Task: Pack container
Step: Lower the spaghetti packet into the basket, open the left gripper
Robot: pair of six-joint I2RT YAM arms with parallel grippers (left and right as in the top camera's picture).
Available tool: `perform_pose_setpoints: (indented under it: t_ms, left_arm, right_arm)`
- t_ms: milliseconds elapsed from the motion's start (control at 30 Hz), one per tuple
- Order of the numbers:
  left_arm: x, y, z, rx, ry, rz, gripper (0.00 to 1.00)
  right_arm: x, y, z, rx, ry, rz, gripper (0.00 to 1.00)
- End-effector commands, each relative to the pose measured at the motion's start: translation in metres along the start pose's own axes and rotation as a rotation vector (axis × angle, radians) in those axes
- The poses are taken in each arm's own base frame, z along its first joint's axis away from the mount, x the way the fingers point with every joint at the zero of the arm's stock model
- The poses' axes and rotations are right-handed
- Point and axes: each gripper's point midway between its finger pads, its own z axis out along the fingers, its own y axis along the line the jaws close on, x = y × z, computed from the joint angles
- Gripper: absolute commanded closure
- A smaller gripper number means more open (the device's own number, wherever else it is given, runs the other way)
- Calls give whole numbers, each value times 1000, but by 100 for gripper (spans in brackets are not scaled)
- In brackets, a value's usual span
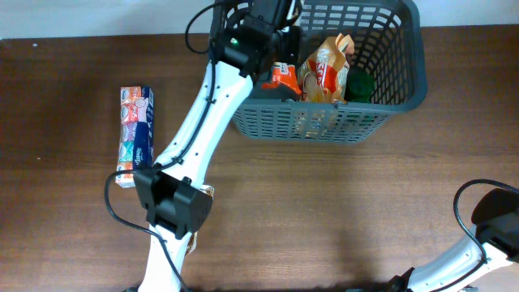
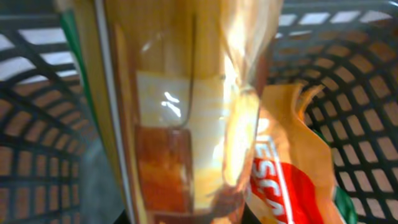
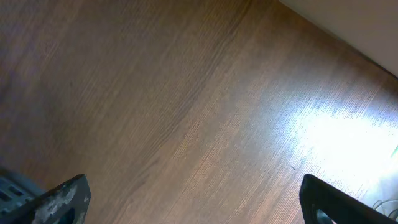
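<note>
The container, a dark grey lattice basket, stands at the back of the table. My left gripper reaches down into its left half and is shut on a clear orange packet. In the left wrist view that packet hangs right in front of the lens and hides the fingers, with the container wall behind it. A yellow and red bag leans beside it, and a green item lies to its right. My right gripper is open over bare wood.
A long blue and white box lies on the table at the left, beside the left arm. The right arm sits at the near right corner. The table top is dark brown wood.
</note>
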Motion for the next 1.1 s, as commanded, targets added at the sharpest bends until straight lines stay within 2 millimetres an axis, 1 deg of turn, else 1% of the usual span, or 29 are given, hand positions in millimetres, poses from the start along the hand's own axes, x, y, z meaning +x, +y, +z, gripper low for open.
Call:
perform_pose_setpoints:
  t_ms: [0,100,200,300,433,500,567,700,733,767,800,867,967,1000,1033,1067]
  left_arm:
    - [-8,-19,-15,26,-35,4,98]
    - [-4,-19,-15,10,-25,9,98]
    - [2,-9,-11,-48,-9,6,98]
    - [16,4,1,-100,38,-32,98]
    - [42,13,23,-129,125,-51,98]
    - [48,15,28,-136,147,-49,98]
    - [53,15,33,-140,160,-48,98]
    - [56,16,37,-142,167,-47,98]
    - [56,16,37,-142,168,-47,96]
    - [56,16,37,-142,168,-47,90]
    - [56,16,37,-141,168,-47,78]
    - [57,14,37,-129,173,-48,57]
    - [59,10,37,-109,182,-50,46]
    - [59,10,37,-108,182,-50,40]
    - [59,10,37,-108,182,-50,37]
    - [59,10,37,-108,182,-50,37]
  right_arm:
    - [0,-1,2,4,4,9,1]
    - [0,-1,2,4,3,9,1]
    - [0,-1,2,4,3,9,1]
    - [0,-1,2,4,3,9,1]
    - [0,-1,2,4,3,9,1]
    - [0,-1,2,4,4,9,1]
    - [0,-1,2,4,4,9,1]
    - [0,-1,2,4,3,9,1]
    - [0,-1,2,4,4,9,1]
    - [0,-1,2,4,4,9,1]
    - [0,-1,2,4,3,9,1]
    - [0,-1,2,4,3,9,1]
    - [0,-1,2,4,4,9,1]
    - [0,-1,2,4,3,9,1]
    - [0,-1,2,4,4,9,1]
    - [0,-1,2,4,4,9,1]
